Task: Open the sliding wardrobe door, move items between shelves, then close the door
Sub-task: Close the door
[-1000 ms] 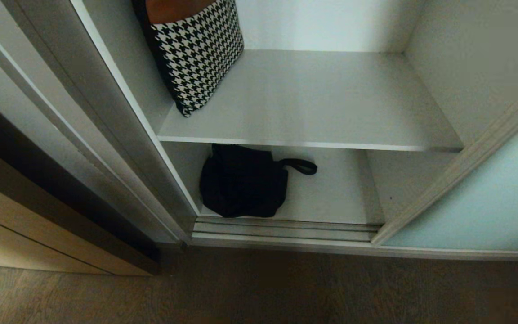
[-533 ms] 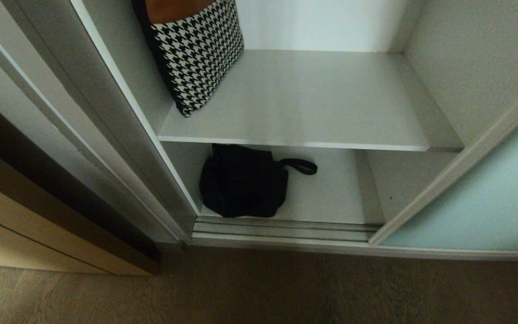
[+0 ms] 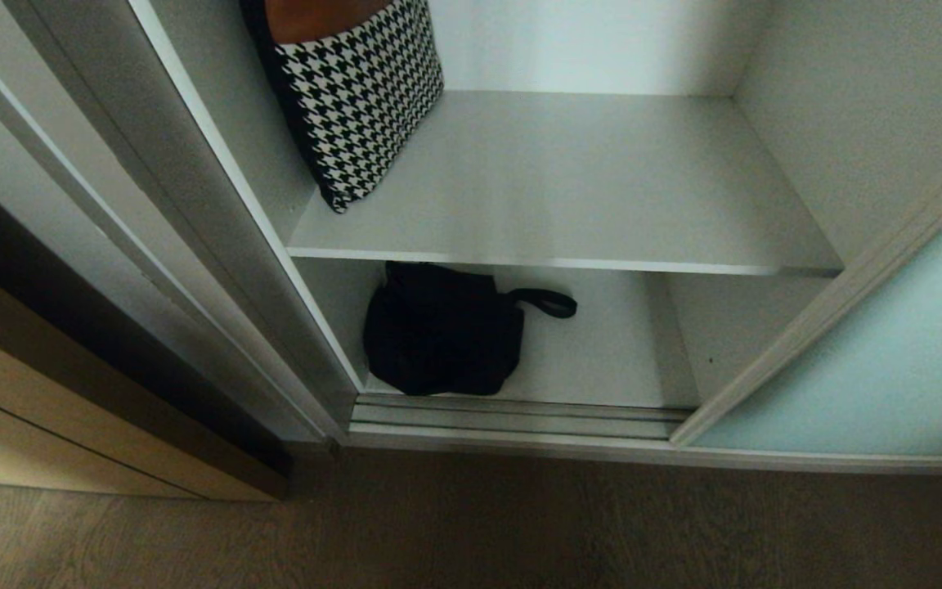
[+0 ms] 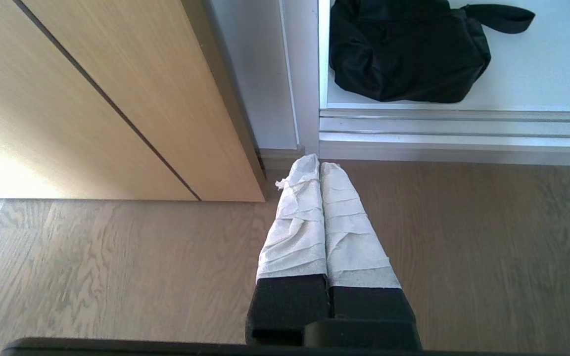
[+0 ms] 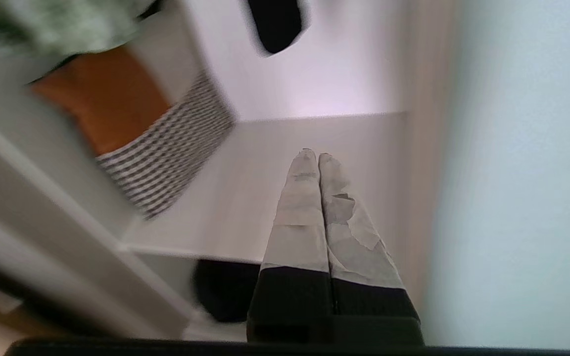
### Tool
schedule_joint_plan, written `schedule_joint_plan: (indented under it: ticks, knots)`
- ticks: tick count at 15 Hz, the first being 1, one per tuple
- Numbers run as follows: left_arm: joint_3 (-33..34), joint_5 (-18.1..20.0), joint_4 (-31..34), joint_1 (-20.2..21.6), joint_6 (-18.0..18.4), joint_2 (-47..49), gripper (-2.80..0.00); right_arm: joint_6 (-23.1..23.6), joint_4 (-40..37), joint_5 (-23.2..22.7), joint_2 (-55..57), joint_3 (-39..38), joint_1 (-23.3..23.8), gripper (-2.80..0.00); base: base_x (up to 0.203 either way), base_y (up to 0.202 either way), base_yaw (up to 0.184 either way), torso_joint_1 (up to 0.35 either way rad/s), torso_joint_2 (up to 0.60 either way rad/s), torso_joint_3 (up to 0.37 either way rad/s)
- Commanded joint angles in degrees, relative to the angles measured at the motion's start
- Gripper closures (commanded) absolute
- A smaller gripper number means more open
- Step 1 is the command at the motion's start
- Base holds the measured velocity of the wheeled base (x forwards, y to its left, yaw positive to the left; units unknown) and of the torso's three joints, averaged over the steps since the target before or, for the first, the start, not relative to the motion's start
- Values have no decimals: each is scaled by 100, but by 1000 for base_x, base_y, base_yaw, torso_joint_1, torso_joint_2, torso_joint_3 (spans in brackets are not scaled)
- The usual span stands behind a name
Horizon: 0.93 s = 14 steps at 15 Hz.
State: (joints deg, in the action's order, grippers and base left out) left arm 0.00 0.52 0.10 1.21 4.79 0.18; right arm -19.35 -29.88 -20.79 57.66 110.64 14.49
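Observation:
The sliding wardrobe door [image 3: 888, 368], frosted pale blue-green glass, stands slid to the right, leaving the wardrobe open. A floppy black bag [image 3: 438, 331] with a strap loop lies at the left of the bottom shelf [image 3: 610, 356]. The upper shelf [image 3: 585, 180] is bare on its right. Neither gripper appears in the head view. My left gripper [image 4: 318, 165] hangs shut and empty over the wood floor, short of the bag [image 4: 408, 54]. My right gripper [image 5: 314, 155] is shut and empty, pointing over the upper shelf [image 5: 245, 198], with the door [image 5: 522, 173] beside it and the bag [image 5: 223, 291] below.
A black-and-white houndstooth bag [image 3: 356, 90] with an orange top leans on the left wall of the upper shelf. A light wood panel [image 4: 117, 99] stands left of the wardrobe. The door tracks [image 4: 458, 128] run along the bottom front edge.
The door's frame edge was sharp a second ago and still stands sharp, almost in the same place. The black bag and the houndstooth bag have not moved.

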Motion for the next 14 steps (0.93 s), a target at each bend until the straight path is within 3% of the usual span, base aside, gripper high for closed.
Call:
schedule_joint_plan:
  ticks: [1, 7, 14]
  knots:
    - [0, 0, -1, 2, 4, 8, 0, -10, 26, 106, 3, 0, 386, 0, 0, 0, 0, 0, 0, 0]
    - [0, 0, -1, 2, 4, 8, 0, -47, 397, 345, 775, -3, 957, 0, 0, 0, 0, 0, 0, 0]
    - [0, 0, -1, 2, 4, 8, 0, -280, 574, 271, 1133, -16, 933, 0, 0, 0, 0, 0, 0, 0]
